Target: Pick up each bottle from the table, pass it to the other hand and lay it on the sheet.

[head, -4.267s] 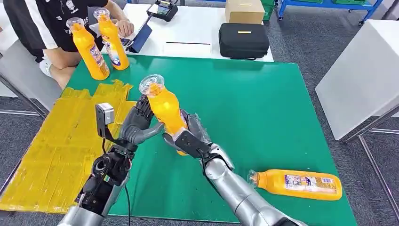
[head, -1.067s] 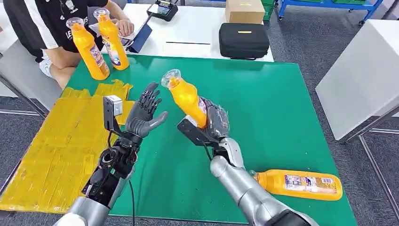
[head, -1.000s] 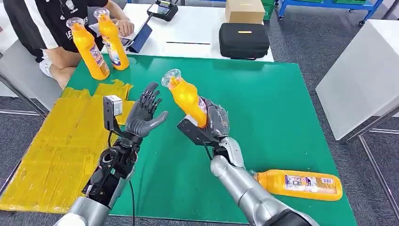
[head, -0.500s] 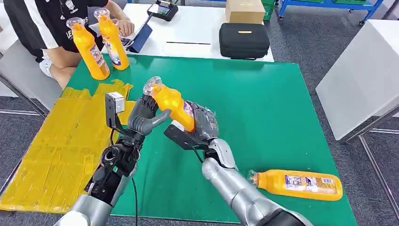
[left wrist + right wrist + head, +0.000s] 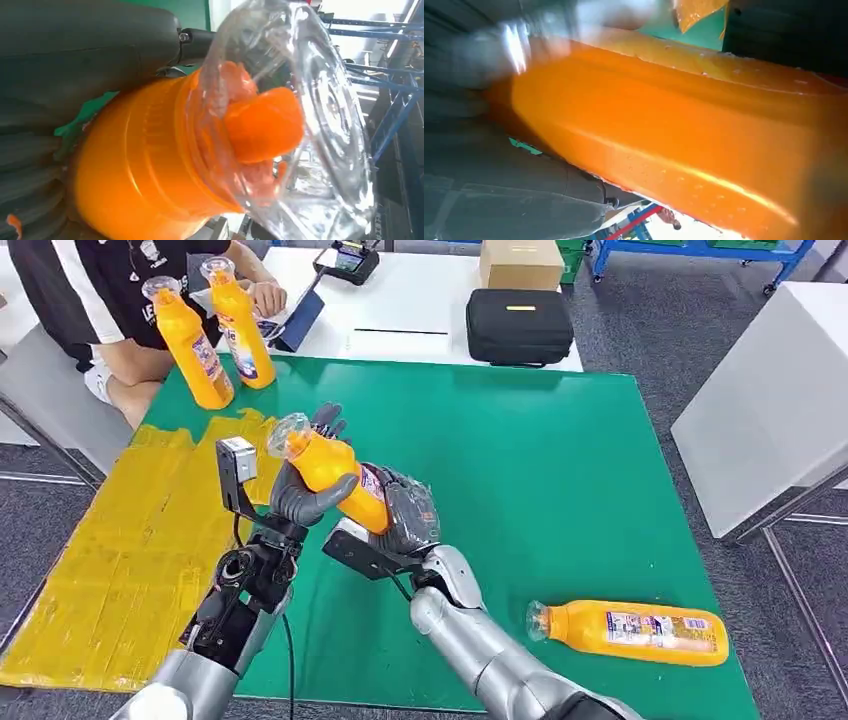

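Orange and tilted, the held bottle (image 5: 335, 472) is sitting left of the frame's centre, above the green tabletop (image 5: 560, 470), its clear-capped neck pointing to the upper left. The right robot hand (image 5: 400, 515) is gripping the bottle's lower body, fingers wrapped closed around the label. The left robot hand (image 5: 305, 490) is closing on the upper body just below the neck, its thumb curling across the front and its fingers rising behind; the left wrist view is showing the bottle resting against its palm. Another bottle (image 5: 625, 630) is lying on its side at the lower right. Two upright bottles (image 5: 215, 330) are standing at the upper left, beside the yellow sheet (image 5: 130, 540).
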Motion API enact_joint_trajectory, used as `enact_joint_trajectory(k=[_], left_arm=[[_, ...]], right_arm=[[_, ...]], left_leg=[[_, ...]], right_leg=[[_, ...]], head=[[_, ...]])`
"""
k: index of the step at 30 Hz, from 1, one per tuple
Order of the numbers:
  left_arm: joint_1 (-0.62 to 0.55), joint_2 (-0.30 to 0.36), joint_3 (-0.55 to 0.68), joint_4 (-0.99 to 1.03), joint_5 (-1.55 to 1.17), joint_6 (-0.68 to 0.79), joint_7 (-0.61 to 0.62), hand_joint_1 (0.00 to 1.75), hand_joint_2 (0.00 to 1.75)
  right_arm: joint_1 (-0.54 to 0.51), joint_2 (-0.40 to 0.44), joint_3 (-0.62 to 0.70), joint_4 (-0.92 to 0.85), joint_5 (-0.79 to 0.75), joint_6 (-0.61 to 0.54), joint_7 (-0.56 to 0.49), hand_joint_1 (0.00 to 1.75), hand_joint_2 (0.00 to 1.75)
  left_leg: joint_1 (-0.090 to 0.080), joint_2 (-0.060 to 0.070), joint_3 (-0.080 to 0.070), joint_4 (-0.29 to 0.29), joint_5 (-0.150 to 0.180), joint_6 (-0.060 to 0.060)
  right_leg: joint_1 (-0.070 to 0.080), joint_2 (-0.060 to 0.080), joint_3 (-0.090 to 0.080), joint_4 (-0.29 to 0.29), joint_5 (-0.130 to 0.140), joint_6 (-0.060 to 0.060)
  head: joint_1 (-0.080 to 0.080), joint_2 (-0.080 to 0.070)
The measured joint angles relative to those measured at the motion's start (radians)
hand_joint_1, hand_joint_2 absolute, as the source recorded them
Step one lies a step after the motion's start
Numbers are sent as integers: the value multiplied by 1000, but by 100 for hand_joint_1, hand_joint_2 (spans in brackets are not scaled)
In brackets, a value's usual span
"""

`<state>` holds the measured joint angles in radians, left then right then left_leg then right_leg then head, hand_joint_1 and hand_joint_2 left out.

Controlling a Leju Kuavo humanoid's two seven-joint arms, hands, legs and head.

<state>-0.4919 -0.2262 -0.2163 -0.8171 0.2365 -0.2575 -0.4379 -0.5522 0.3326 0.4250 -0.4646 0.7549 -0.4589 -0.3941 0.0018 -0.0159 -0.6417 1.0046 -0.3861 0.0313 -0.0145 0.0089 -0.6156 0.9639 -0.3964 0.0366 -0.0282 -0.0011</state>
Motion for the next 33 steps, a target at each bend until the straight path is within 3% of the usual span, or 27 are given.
enact_joint_trajectory(k=[11,12,13,14,27,33], left_arm=[[2,1,8,3,6,-4,-8,0,175],[2,1,8,4,6,-4,-9,84,175],[3,1,9,4,7,-4,-10,157,175],[3,1,10,4,7,-4,-11,175,175],[31,-7,5,-1,5,40,-47,175,175],[31,-13,-10,-1,4,55,-63,175,175]], right_arm=[[1,0,54,-2,-61,5,-3,175,175],[1,0,55,-2,-61,5,-3,175,175],[1,0,57,-2,-64,4,-3,175,175],[1,0,58,-2,-65,4,-3,175,175],[28,-3,72,-2,-79,-35,-7,175,175],[53,-20,62,-24,-125,-58,-60,175,175]], left_leg=[[0,0,0,0,0,0],[0,0,0,0,0,0],[0,0,0,0,0,0],[0,0,0,0,0,0],[0,0,0,0,0,0],[0,0,0,0,0,0]], right_leg=[[0,0,0,0,0,0],[0,0,0,0,0,0],[0,0,0,0,0,0],[0,0,0,0,0,0],[0,0,-1,0,0,0],[0,0,-1,0,0,0]], head=[[0,0],[0,0],[0,0],[0,0],[0,0],[0,0]])
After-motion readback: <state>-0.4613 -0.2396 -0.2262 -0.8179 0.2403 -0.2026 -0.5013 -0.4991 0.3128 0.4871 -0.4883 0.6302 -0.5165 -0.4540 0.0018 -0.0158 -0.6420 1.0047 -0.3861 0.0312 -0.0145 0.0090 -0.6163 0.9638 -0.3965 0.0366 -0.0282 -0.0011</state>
